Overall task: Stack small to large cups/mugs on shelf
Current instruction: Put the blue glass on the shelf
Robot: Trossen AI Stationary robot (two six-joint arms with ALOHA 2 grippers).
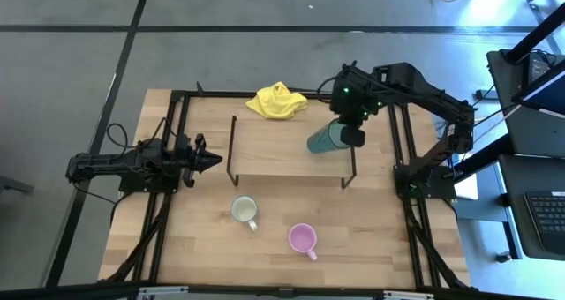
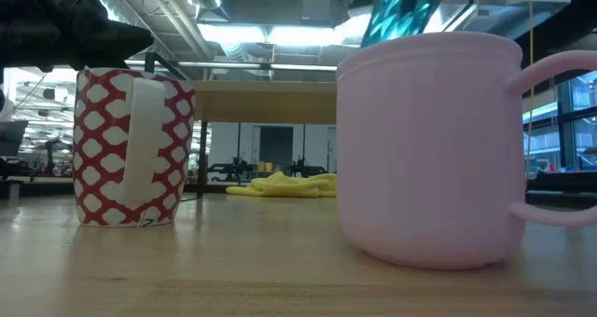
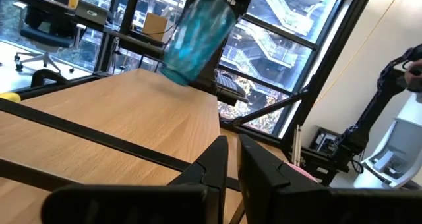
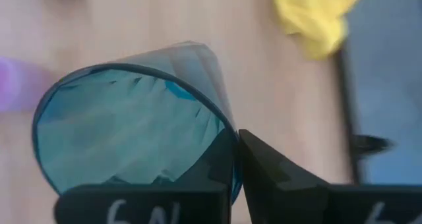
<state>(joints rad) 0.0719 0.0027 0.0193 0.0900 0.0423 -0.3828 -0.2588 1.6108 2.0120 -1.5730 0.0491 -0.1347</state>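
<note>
right gripper [image 4: 236,159] is pinching the rim of the teal cup [image 1: 325,138], one finger inside the mouth and one outside, and holds it tilted in the air over the right end of the shelf [image 1: 282,150]; the cup does not look set down yet. left gripper [image 1: 210,160] waits just off the shelf's left end, fingers pressed together on nothing

as i judge it, the task is barely begun: nothing stands on the shelf board, and the teal cup is the first piece on its way there. the white mug [image 1: 244,211] and the pink mug [image 1: 303,239] sit on the desk [image 1: 380,238] in front of the shelf, near each other but apart, both upright with handles free; both are left to do, along with ordering them by size

a yellow cloth [image 1: 277,101] lies bunched behind the shelf, clear of the board. the shelf's thin dark legs at each end are the main thing to steer around, and the waiting left arm sits close to the left end
</note>
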